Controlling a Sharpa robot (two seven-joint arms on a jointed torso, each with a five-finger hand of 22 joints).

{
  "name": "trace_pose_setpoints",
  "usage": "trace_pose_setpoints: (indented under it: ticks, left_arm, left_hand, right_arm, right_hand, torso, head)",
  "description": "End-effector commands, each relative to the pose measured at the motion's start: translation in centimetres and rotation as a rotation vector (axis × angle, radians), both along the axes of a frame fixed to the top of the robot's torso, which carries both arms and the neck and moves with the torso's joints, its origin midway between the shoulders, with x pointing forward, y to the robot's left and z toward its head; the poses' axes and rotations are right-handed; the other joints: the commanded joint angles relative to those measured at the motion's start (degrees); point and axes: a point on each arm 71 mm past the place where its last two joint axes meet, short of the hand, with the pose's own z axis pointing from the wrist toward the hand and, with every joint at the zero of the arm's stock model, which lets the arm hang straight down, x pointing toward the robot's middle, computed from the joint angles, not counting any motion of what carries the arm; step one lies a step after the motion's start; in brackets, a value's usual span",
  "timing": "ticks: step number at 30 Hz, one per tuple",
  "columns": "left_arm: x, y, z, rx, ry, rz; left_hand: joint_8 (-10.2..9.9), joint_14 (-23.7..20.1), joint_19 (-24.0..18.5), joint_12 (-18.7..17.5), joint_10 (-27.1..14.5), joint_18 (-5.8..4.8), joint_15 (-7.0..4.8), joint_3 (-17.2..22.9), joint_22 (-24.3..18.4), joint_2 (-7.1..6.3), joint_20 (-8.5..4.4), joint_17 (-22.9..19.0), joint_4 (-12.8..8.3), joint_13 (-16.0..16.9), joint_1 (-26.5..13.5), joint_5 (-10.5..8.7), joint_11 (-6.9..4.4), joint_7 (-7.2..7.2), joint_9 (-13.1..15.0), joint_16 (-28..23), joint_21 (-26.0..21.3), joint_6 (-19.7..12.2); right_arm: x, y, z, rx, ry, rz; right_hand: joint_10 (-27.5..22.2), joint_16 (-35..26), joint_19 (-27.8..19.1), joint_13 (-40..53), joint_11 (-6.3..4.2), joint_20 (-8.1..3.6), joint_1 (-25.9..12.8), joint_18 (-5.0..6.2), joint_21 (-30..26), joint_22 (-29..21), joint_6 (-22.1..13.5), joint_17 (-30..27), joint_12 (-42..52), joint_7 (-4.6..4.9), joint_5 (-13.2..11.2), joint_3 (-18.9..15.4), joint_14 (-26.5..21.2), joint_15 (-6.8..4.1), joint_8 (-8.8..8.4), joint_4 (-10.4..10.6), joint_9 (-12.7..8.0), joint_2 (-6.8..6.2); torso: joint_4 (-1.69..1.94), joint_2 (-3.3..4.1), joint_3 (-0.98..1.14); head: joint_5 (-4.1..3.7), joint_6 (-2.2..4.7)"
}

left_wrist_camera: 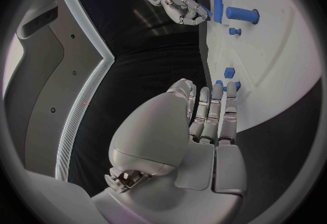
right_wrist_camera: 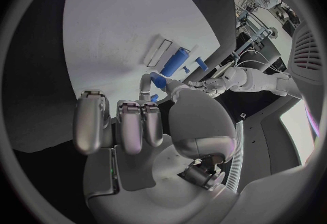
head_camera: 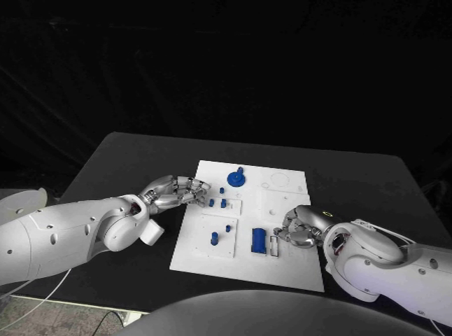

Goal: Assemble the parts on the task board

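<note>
Left hand point(head_camera: 175, 192) sits at the task board's point(head_camera: 287, 269) left edge, fingers stretched out together and holding nothing, fingertips by two small blue parts point(head_camera: 217, 204). Right hand point(head_camera: 299, 228) hovers at the board's right side, fingers curled in; whether it grips the blue piece point(right_wrist_camera: 158, 80) at its fingertips, I cannot tell.

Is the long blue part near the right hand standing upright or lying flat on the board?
Lying flat. In the head view the long blue part stretches lengthwise along the task board, beside the right hand.
</note>
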Motion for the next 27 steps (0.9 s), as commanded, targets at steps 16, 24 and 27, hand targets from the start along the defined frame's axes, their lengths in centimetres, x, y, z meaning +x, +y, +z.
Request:
trace_pose_setpoints:
  ticks: [16,24,27]
  left_arm:
    - [-0.1,-0.22,0.03,-0.015,0.008,-0.019]
    - [-0.11,-0.23,0.02,-0.015,0.01,-0.02]
    - [-0.1,-0.23,0.02,-0.015,0.011,-0.02]
  left_hand:
    - [0.26,0.15,-0.1,0.05,0.32,-0.34,0.32,0.33,0.14,-0.08,-0.26,-0.11,-0.03,-0.14,0.54,0.22,0.28,0.43,-0.07,0.33,-0.13,0.08]
    - [0.26,0.15,-0.1,0.05,0.32,-0.34,0.32,0.33,0.14,-0.08,-0.26,-0.11,-0.03,-0.14,0.54,0.22,0.28,0.43,-0.07,0.33,-0.13,0.08]
    - [0.26,0.15,-0.1,0.05,0.32,-0.34,0.32,0.33,0.14,-0.08,-0.26,-0.11,-0.03,-0.14,0.54,0.22,0.28,0.43,-0.07,0.33,-0.13,0.08]
  right_arm:
    - [-0.36,0.41,-0.75,-0.04,0.052,0.021]
    - [-0.4,0.48,-0.94,-0.046,0.063,0.021]
    - [-0.43,0.52,-1.0,-0.047,0.068,0.022]
  right_hand:
    - [5.91,-0.27,1.66,15.09,-0.14,-0.49,-0.29,0.17,0.03,10.75,-0.44,9.42,0.22,0.04,-0.53,0.27,5.02,-0.21,-0.76,0.23,-0.13,-0.72]
    - [5.91,-0.39,1.62,15.09,-0.07,-0.46,-0.39,0.2,-0.16,10.7,-0.62,9.15,0.22,0.13,-0.87,0.3,4.97,-0.16,-1.11,0.4,-0.22,-0.73]
    - [5.91,-0.43,1.61,15.09,-0.02,-0.44,-0.46,0.21,-0.21,10.68,-0.73,9.05,0.22,0.19,-1.0,0.3,4.95,-0.13,-1.29,0.49,-0.27,-0.75]
  torso:
    - [-0.02,0.01,-0.01]
    - [0.0,0.02,0.0]
    - [-0.01,0.01,-0.01]
  head:
    - [0.08,0.01]
    - [0.09,0.01]
    - [0.08,0.01]
